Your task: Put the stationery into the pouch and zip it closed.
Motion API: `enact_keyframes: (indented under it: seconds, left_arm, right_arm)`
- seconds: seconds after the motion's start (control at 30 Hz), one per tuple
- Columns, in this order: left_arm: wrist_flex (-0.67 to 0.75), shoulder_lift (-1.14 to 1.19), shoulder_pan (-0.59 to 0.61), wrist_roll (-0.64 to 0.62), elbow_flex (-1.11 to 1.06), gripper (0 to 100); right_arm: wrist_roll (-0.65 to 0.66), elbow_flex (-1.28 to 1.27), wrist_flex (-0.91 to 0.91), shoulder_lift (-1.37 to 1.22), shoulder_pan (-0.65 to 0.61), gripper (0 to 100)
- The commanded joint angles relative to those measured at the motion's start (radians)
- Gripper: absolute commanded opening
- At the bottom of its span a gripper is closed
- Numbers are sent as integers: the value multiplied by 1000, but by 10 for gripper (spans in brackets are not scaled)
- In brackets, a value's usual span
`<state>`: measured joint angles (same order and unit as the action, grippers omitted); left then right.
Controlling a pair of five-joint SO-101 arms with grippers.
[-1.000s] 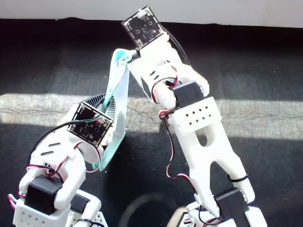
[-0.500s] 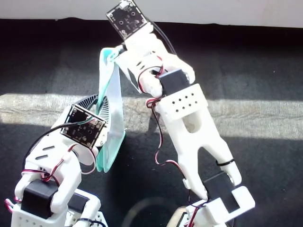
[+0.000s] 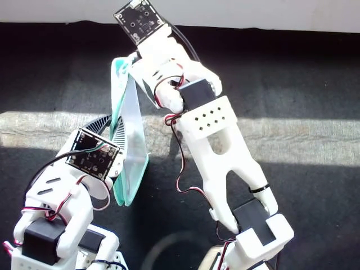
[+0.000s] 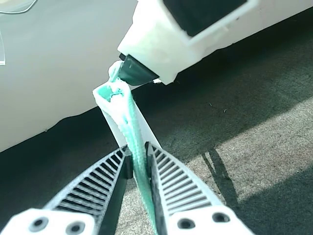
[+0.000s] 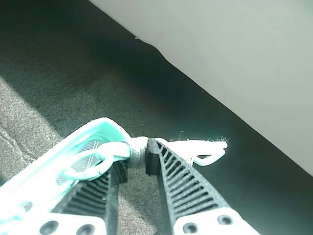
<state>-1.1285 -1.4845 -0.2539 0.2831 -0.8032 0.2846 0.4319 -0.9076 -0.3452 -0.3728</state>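
Aloft, translucent teal pouch [image 3: 127, 143], clamped by left end effector [image 4: 139, 157], right end effector [image 5: 135, 157]

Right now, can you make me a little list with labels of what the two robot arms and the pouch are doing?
Pouch: see-through with teal edges, held stretched between both grippers.
Left gripper: shut on the pouch's teal edge.
Right gripper: shut on the white tab at the pouch's end.
Table: dark mat with a sunlit stripe.
Zip: too hard to tell whether it is closed.
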Motion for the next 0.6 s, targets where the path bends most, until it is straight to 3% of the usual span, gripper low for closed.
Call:
enact_keyframes:
  seconds: [0.0, 0.57]
  left_arm:
    - [-60, -108, -12, -6, 39, 10]
    - [-157, -107, -12, -6, 162, 10]
  right_arm:
    - [2, 12, 13, -157, 298, 5]
    - [0, 12, -31, -163, 372, 5]
